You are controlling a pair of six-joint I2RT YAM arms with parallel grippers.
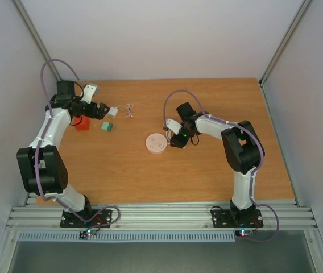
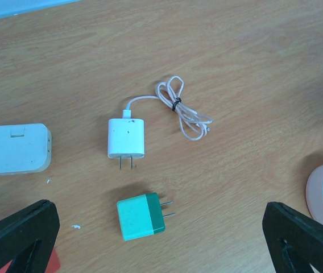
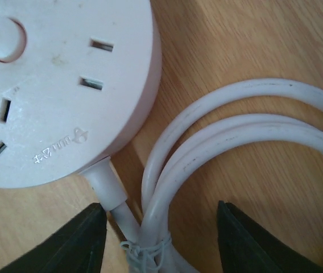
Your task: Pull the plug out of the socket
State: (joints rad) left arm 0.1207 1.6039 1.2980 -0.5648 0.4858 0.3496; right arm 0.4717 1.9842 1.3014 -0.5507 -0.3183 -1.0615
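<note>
Top view: socket (image 1: pixel 154 143) mid-desk (image 1: pixel 207 176), nothing plugged into it; white plug (image 1: pixel 113 111) lies well apart, just off the left jaws; right jaws low beside the socket's right edge; opening of either unreadable here.

Left wrist: left jaws spread wide, holding and touching nothing; white plug flat on the desk, prongs bare; green plug (image 2: pixel 140 216) nearer; socket at right edge. Risk: lowering here would knock the loose plugs about.

Right wrist: right jaws open, empty, straddling the socket's cord (image 3: pixel 235 131) near its exit; all slots empty. Risk: closing would pinch the cord and drag the socket; plug looks already out.
</note>
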